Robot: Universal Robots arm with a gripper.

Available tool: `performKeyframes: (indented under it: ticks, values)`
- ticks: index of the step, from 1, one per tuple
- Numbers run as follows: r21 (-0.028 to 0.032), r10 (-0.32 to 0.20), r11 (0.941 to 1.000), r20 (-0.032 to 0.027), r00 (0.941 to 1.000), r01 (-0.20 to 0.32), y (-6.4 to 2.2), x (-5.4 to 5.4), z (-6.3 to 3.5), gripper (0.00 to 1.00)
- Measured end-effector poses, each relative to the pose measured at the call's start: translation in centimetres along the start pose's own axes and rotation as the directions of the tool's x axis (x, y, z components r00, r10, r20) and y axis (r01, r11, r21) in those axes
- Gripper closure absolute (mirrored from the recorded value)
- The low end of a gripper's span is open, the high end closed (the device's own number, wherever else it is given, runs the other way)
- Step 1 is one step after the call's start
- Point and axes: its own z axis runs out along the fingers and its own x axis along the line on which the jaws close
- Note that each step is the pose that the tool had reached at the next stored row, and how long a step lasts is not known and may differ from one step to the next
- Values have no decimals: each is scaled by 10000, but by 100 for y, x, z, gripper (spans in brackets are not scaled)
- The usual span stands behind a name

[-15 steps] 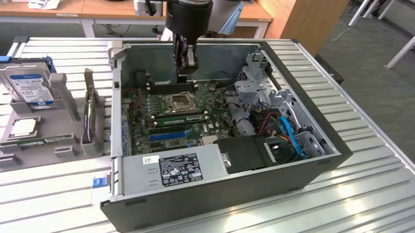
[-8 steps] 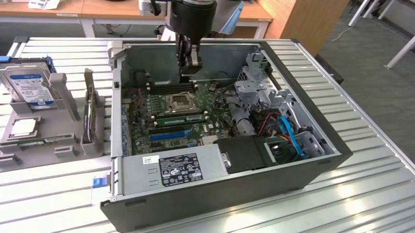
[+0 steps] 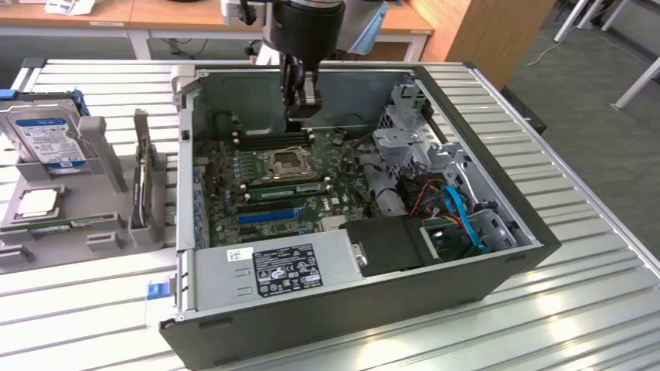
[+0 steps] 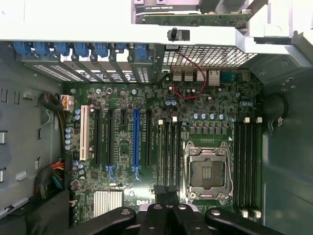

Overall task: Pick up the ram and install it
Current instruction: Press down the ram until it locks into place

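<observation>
Black and pressed together, the gripper (image 3: 302,114) hangs inside the open case (image 3: 515,255), above the near memory slots, between the socket and the blue slot; nothing shows between its fingertips. In the wrist view the gripper (image 4: 168,208) sits over the slots beside the CPU socket (image 4: 207,169). A green ram (image 3: 283,188) stick lies seated in the slots on the near side of the socket (image 3: 287,163), between the socket and the blue slot (image 3: 270,212). In the wrist view, the slots on the socket's other side are empty. The power supply (image 3: 278,270) lines the case's near edge, with drive bays (image 3: 413,147) and blue cables (image 3: 459,212) toward its right edge in the exterior view. Outside, on the slatted table (image 3: 577,309), a hard drive (image 3: 43,139) stands in a grey holder (image 3: 98,154) by the left edge.
</observation>
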Motion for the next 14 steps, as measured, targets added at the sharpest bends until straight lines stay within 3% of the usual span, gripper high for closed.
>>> performKeyframes:
  ticks: [14]
  values:
    - [-3, 1, 10000, 0, 10000, -1, -211, -1, -8, 90]
